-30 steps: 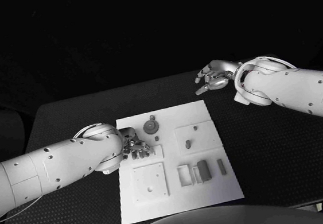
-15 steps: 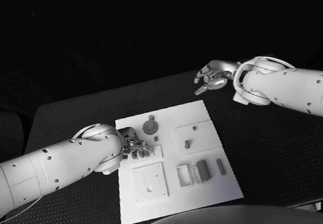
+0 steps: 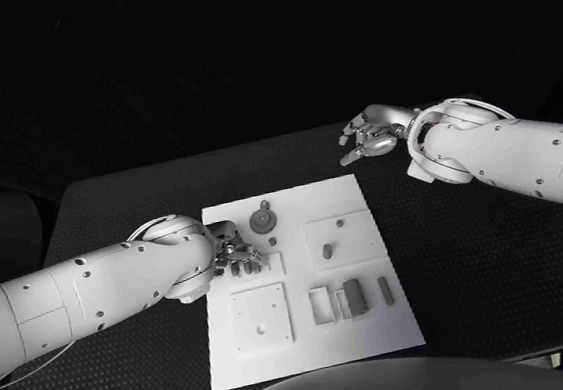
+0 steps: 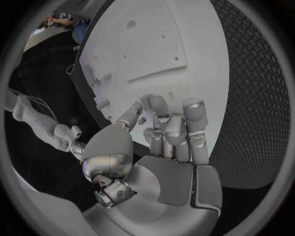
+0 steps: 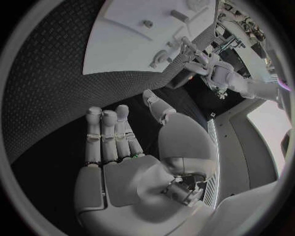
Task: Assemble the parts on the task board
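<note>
While the left hand (image 3: 238,256) curls its fingers (image 4: 174,129) over the board (image 3: 377,331) — grip unclear — go gently; keep the right hand (image 3: 371,135), fingers apart, beyond the board.

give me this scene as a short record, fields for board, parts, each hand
board: white rectangular task board lying flat mid-table
table: black textured table top
parts: small grey pieces, including a round disc near the far edge
left hand: silver left hand over the board's left edge, fingers curled; any held part cannot be made out
right hand: silver right hand off the board beyond its far right corner, holding nothing
</note>
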`<state>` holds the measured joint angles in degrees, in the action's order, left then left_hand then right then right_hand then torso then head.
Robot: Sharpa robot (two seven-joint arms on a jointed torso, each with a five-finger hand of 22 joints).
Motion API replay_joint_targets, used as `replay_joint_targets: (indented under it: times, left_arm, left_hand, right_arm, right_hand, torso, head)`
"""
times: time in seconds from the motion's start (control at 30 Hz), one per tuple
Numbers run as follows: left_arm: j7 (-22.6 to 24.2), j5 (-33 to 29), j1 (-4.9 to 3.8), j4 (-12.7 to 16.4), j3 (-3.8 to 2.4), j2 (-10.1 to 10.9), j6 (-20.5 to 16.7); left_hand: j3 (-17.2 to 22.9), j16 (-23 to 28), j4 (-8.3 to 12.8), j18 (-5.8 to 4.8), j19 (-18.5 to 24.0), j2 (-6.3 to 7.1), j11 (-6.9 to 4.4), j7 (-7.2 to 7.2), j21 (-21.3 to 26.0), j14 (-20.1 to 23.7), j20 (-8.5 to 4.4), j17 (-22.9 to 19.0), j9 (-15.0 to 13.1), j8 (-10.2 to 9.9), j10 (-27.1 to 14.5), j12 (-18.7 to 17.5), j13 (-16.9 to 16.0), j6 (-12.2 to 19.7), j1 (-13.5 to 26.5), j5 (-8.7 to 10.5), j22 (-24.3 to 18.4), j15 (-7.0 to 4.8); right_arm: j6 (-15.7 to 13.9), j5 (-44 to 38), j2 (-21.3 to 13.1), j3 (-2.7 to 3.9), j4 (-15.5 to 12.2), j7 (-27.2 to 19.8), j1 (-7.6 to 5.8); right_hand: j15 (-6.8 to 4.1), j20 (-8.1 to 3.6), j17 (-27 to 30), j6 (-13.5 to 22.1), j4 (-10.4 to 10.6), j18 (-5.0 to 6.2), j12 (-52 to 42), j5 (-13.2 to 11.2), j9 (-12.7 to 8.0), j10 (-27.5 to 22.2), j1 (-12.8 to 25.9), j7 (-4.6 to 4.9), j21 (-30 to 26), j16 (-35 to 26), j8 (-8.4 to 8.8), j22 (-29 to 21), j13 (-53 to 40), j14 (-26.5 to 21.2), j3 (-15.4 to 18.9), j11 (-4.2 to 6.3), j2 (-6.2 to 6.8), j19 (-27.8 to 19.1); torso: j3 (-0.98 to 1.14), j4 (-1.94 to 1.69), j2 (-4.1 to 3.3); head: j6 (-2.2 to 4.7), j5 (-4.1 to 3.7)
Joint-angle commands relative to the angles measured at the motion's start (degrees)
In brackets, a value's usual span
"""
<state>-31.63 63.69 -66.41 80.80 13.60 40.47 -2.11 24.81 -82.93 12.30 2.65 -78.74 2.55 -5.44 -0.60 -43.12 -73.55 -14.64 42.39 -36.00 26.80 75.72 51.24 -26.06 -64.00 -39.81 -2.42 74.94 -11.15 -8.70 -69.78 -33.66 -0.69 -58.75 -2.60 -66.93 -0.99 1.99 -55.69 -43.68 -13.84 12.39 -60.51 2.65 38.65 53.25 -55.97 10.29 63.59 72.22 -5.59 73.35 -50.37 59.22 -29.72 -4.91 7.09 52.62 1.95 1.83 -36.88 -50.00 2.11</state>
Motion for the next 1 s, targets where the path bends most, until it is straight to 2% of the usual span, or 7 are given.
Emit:
replay_joint_targets:
  times: [0.03,0.2,0.33,0.53,0.63,0.8,1.0]
  left_arm:
    - [0.89,-0.23,-0.01,0.28,-0.02,0.22,0.11]
    - [1.14,-2.46,-0.09,1.79,-0.43,1.65,0.37]
    - [1.15,-3.84,-1.18,2.64,-0.69,2.44,0.57]
    - [0.2,-6.46,-3.61,3.62,-2.17,4.0,2.5]
    - [0.59,-7.85,-6.1,3.23,-2.62,4.73,4.15]
    - [1.24,-8.21,-9.91,0.18,-2.62,4.44,6.13]
    - [0.55,-5.98,-10.78,-7.72,-2.52,0.77,10.49]
  left_hand:
    - [-0.19,-0.13,0.44,2.65,-0.04,-0.09,-0.03,-0.18,-0.25,-0.02,-0.24,0.1,0.07,0.37,0.4,-0.18,-0.08,-0.19,0.44,-0.34,0.92,-0.49]
    - [-0.64,-0.07,0.36,2.62,0.03,1.36,-0.02,-0.2,-0.17,0.03,-0.24,0.09,0.13,0.37,0.39,-0.23,-0.08,-0.11,1.44,-0.34,0.88,-0.47]
    - [-0.7,-0.05,0.3,2.63,0.04,1.99,-0.03,-0.18,-0.13,0.02,-0.25,0.09,0.15,0.4,0.41,-0.23,-0.09,-0.12,1.82,-0.34,0.85,-0.48]
    - [-0.39,0.2,-0.01,2.64,0.18,1.55,0.05,-0.29,0.07,0.13,-0.27,-0.02,0.31,0.15,0.14,-0.41,-0.07,0.39,2.23,-0.35,0.74,-0.44]
    - [0.15,1.59,1.14,2.81,0.99,1.21,0.83,-1.16,1.09,0.53,-0.42,-0.77,0.77,-1.04,-1.95,-1.49,-0.22,3.0,1.52,-0.34,0.26,0.28]
    - [0.7,1.7,2.05,2.86,0.79,0.3,1.64,-2.11,1.25,0.29,-0.51,-0.83,1.45,-2.72,-2.21,-1.97,-0.22,6.47,0.42,-0.34,0.14,1.05]
    - [0.04,1.83,0.51,2.63,0.74,0.26,1.76,-2.22,1.52,0.14,-0.27,-0.81,1.43,-2.41,-1.92,-2.43,-0.35,6.37,2.9,-0.35,0.04,1.21]
  right_arm:
    - [0.58,-0.45,0.04,0.02,0.0,-0.06,0.01]
    - [0.58,-0.45,0.14,0.02,0.11,-0.09,0.01]
    - [0.58,-0.45,0.14,0.02,0.1,-0.1,0.01]
    - [0.58,-0.45,0.15,0.02,0.39,-0.1,0.01]
    - [0.62,-0.45,0.13,0.02,0.53,-0.08,0.01]
    - [0.67,-0.45,0.28,0.02,0.69,-0.09,0.01]
    - [0.62,-0.45,0.44,0.02,0.67,-0.07,0.01]
  right_hand:
    - [-0.34,-0.45,0.09,0.66,0.32,2.61,-0.25,0.11,-0.08,-0.5,0.32,1.09,-0.18,0.18,-0.35,-0.07,0.1,-0.14,-0.02,0.03,-0.04,-0.11]
    - [-0.34,-0.45,0.09,0.67,0.33,2.61,-0.25,0.11,-0.08,-0.5,0.34,1.1,-0.18,0.18,-0.35,-0.07,0.11,-0.15,-0.01,0.03,-0.04,-0.11]
    - [-0.34,-0.45,0.09,0.67,0.35,2.61,-0.26,0.11,-0.09,-0.5,0.37,1.1,-0.18,0.18,-0.35,-0.07,0.11,-0.15,0.0,0.03,-0.03,-0.11]
    - [-0.33,-0.44,0.09,0.67,0.37,2.61,-0.27,0.11,-0.09,-0.51,0.4,1.1,-0.18,0.19,-0.35,-0.06,0.12,-0.14,0.01,0.03,-0.04,-0.11]
    - [-0.33,-0.44,0.09,0.67,0.39,2.61,-0.28,0.11,-0.09,-0.5,0.42,1.1,-0.18,0.19,-0.36,-0.06,0.13,-0.14,0.01,0.03,-0.05,-0.11]
    - [-0.33,-0.44,0.09,0.67,0.42,2.61,-0.29,0.11,-0.09,-0.5,0.45,1.1,-0.17,0.2,-0.36,-0.06,0.13,-0.14,0.02,0.03,-0.06,-0.1]
    - [-0.33,-0.44,0.09,0.67,0.44,2.61,-0.3,0.11,-0.1,-0.5,0.47,1.1,-0.17,0.21,-0.36,-0.06,0.14,-0.13,0.02,0.03,-0.08,-0.1]
  torso:
    - [0.04,0.07,0.0]
    - [0.03,0.09,0.02]
    - [0.02,0.04,0.03]
    - [0.04,0.01,0.02]
    - [0.01,0.07,0.01]
    - [0.12,0.05,0.03]
    - [0.06,0.07,-0.01]
  head:
    - [0.0,0.05]
    - [0.0,-0.07]
    - [0.0,-0.13]
    - [0.0,-0.08]
    - [0.0,-0.01]
    - [0.0,0.29]
    - [0.0,0.26]
